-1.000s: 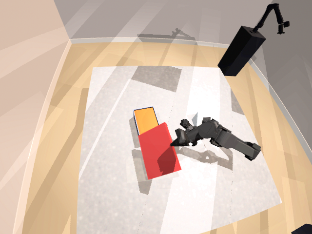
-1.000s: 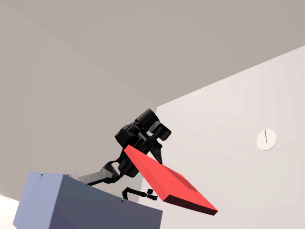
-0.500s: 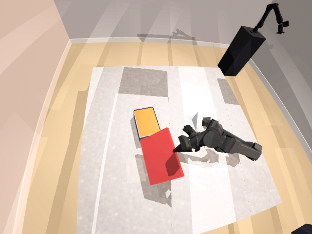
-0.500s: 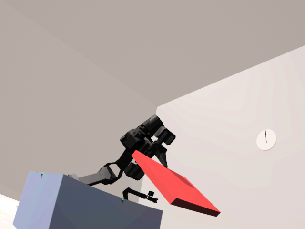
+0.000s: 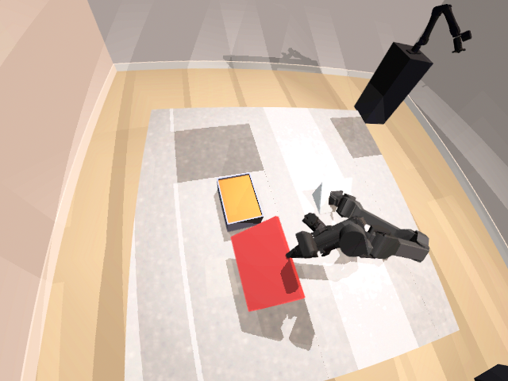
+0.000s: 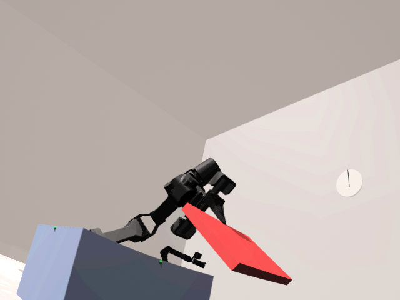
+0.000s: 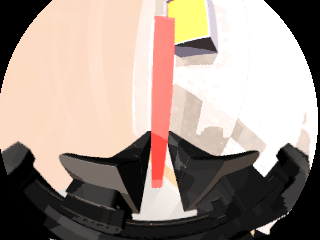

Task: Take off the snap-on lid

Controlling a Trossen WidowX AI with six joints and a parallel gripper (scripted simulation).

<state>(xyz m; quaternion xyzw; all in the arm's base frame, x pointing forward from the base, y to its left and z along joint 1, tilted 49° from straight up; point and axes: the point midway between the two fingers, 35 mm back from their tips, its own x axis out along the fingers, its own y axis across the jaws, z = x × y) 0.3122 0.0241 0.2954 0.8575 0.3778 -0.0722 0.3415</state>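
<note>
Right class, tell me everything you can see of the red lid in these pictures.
The red lid is a flat, plain rectangular slab, smooth and matte, with darker side edges. It is off the storage box, whose orange inside shows open. The gripper is shut on the lid's edge, one of the fingers on each face. The exterior view shows it in the air, tilted down away from the gripper. Nothing else touches it.

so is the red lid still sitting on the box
No, the top view shows the orange box open, with the red lid held beside it in the claw.

Lid [image 5: 265, 262] beside box [image 5: 240, 199], aloft.
</note>
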